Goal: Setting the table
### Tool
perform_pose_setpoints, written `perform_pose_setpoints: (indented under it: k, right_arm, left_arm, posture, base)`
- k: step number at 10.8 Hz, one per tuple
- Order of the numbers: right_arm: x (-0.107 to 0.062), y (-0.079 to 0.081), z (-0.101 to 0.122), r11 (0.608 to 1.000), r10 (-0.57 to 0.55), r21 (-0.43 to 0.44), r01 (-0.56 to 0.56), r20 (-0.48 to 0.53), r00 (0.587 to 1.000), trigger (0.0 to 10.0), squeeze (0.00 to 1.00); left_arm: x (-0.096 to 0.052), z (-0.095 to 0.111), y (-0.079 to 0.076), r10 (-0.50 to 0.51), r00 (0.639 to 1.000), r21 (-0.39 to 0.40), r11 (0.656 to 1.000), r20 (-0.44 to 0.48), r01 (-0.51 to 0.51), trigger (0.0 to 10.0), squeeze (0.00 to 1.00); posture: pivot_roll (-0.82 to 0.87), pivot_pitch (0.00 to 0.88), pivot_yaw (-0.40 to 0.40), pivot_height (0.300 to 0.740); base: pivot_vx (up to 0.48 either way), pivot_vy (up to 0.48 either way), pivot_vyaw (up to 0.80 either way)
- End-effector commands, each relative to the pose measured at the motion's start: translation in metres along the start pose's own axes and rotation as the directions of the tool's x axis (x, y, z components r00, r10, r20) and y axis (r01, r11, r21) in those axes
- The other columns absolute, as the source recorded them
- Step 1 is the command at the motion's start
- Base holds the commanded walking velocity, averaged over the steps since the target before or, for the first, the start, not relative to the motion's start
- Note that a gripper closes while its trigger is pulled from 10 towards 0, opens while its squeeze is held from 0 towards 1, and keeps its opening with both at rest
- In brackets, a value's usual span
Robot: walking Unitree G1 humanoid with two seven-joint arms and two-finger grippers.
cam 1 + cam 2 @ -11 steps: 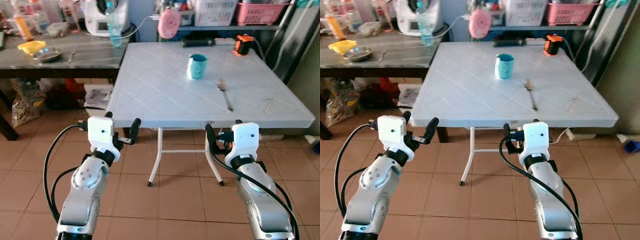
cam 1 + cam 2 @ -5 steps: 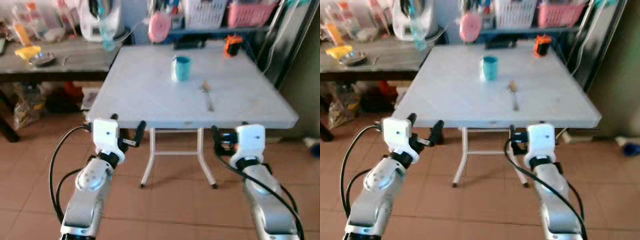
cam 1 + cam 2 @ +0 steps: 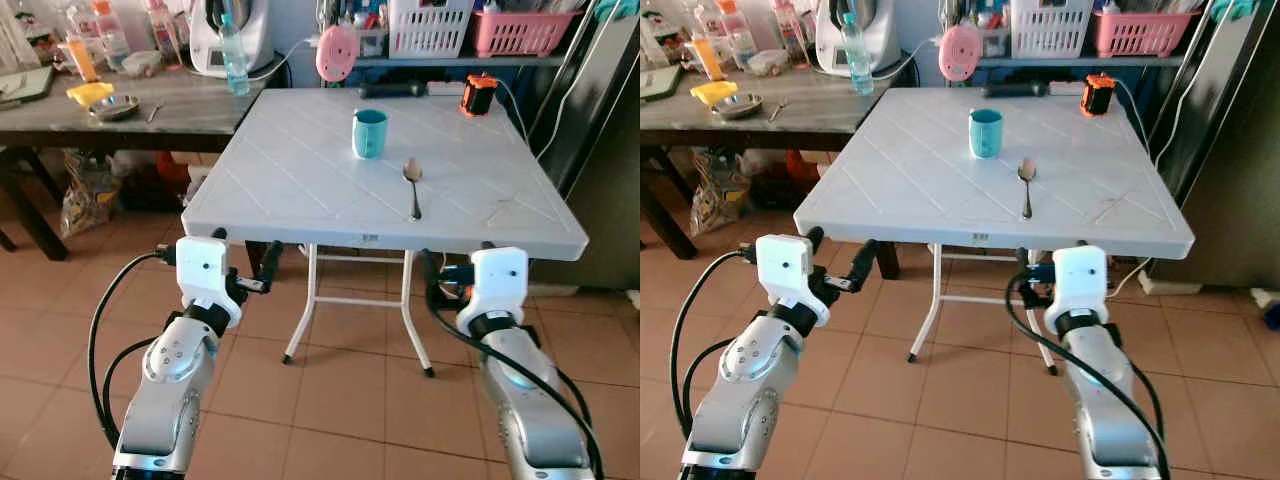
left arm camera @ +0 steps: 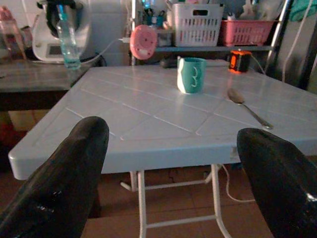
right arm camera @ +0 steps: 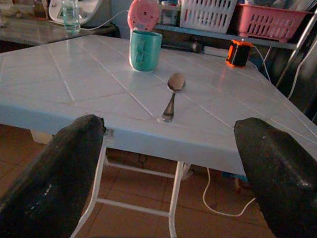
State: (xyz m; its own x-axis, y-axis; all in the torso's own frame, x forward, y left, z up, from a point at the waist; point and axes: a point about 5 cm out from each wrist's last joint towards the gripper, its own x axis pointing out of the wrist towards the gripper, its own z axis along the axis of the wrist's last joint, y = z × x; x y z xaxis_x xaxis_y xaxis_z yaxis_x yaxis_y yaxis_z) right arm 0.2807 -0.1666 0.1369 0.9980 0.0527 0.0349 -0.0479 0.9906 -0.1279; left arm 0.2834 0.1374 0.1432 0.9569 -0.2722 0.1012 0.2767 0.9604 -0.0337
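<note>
You are facing a white plastic folding table (image 3: pixel 300 180), its square top moulded with diagonal grooves and standing on thin white metal legs over a terracotta tile floor (image 3: pixel 340 390). On it stand one teal mug (image 3: pixel 369 133), cylindrical and smooth, and one metal spoon (image 3: pixel 412 185) lying flat just beside it, bowl toward the mug and handle pointing at you. One small orange and black gadget (image 3: pixel 478 94) sits at the far right corner with a cable running off it.

Your left gripper (image 3: pixel 243 262) is held above and in front of the table's near edge, toward its left corner, its two black fingers (image 4: pixel 59 173) spread wide apart and holding nothing. Your right gripper (image 3: pixel 452 262) sits at the same height in front of the right part of that edge — its fingers (image 5: pixel 54 168) are likewise wide apart and bare. Mug and spoon are well apart from both, further in on the tabletop; the spoon lies closer to your right gripper.

To the left runs a dark wooden side table (image 3: pixel 190 100) carrying one clear water bottle (image 3: pixel 234 62), one steel dish (image 3: pixel 113 107) and a yellow bowl (image 3: pixel 89 92) — behind the table, one white basket (image 3: pixel 430 25) and one pink basket (image 3: pixel 525 30)
</note>
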Motion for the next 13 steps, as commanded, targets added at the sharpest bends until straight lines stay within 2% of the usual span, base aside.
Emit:
perform_pose_setpoints:
  k: [1, 2, 4, 9, 13]
  right_arm:
    - [0.0012, 0.0022, 0.0070, 1.000, 0.005, 0.004, -0.006, 0.030, 1.000, 10.0, 0.16]
    - [0.0012, 0.0022, 0.0070, 1.000, 0.005, 0.004, -0.006, 0.030, 1.000, 10.0, 0.16]
    - [0.0031, 0.0028, 0.0081, 1.000, -0.016, 0.019, 0.015, 0.033, 0.999, 10.0, 0.15]
    - [0.0033, 0.0037, 0.0069, 1.000, -0.017, 0.022, 0.016, 0.025, 1.000, 10.0, 0.15]
    - [0.0056, 0.0070, 0.0065, 1.000, -0.001, 0.024, 0.001, 0.025, 1.000, 10.0, 0.16]
  left_arm:
    - [-0.0005, 0.0012, 0.0031, 0.000, 1.000, 0.010, 1.000, 0.001, 0.000, 10.0, 0.00]
    - [-0.0005, 0.0012, 0.0031, 0.000, 1.000, 0.010, 1.000, 0.001, 0.000, 10.0, 0.00]
    - [-0.0004, 0.0022, -0.0024, -0.033, 0.999, -0.009, 0.999, 0.017, 0.033, 10.0, 0.00]
    - [0.0000, 0.0022, -0.0036, -0.045, 0.999, -0.009, 0.999, 0.015, 0.045, 10.0, 0.00]
    - [0.0001, 0.0028, -0.0020, -0.044, 0.999, -0.002, 0.999, 0.014, 0.044, 10.0, 0.00]
  posture:
    - [0.02, 0.013, 0.039, 0.740]
    - [0.02, 0.013, 0.039, 0.740]
    - [0.02, 0.016, 0.041, 0.740]
    - [0.01, 0.020, 0.040, 0.740]
    - [0.03, 0.012, 0.038, 0.740]
  base:
    - [0.000, 0.000, 0.00]
    - [0.000, 0.000, 0.00]
    - [0.384, 0.000, 0.00]
    - [0.480, 0.000, -0.55]
    - [0.480, 0.000, 0.00]
